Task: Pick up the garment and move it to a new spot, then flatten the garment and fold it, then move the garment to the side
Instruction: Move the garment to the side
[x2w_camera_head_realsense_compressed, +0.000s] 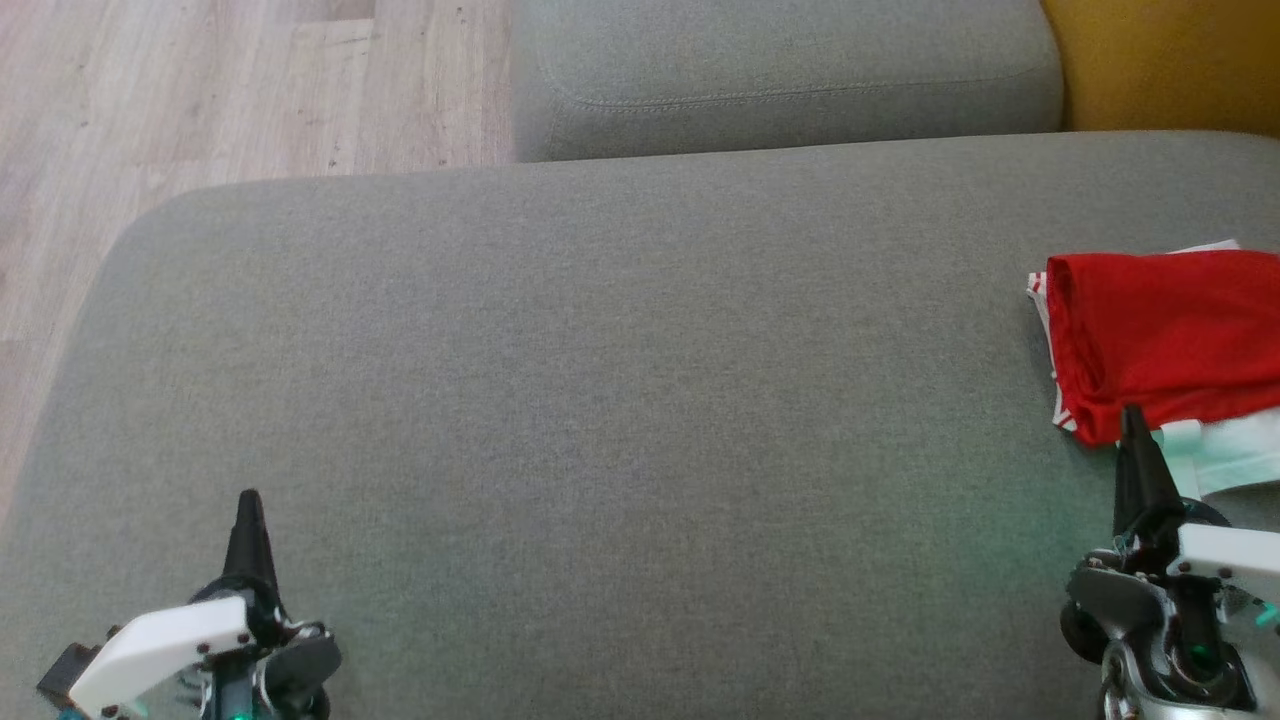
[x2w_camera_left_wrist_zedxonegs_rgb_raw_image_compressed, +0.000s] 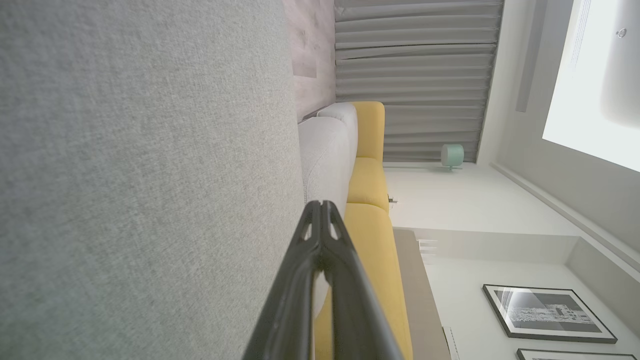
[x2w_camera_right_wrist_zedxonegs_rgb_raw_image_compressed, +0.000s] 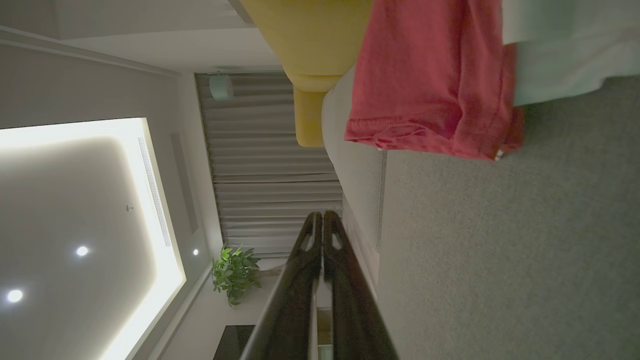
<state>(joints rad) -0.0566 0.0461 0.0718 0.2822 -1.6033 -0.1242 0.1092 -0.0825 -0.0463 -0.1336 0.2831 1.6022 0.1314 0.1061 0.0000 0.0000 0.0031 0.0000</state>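
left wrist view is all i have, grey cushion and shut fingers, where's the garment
observer: In the head view the red garment lies folded at the far right of the grey sofa seat.
operator: is my right hand near it
observer: The right hand is shut, its tip close to the garment's near edge, gripping nothing.
operator: anything else there
observer: A pale cloth lies against the garment's near edge, beside that hand.
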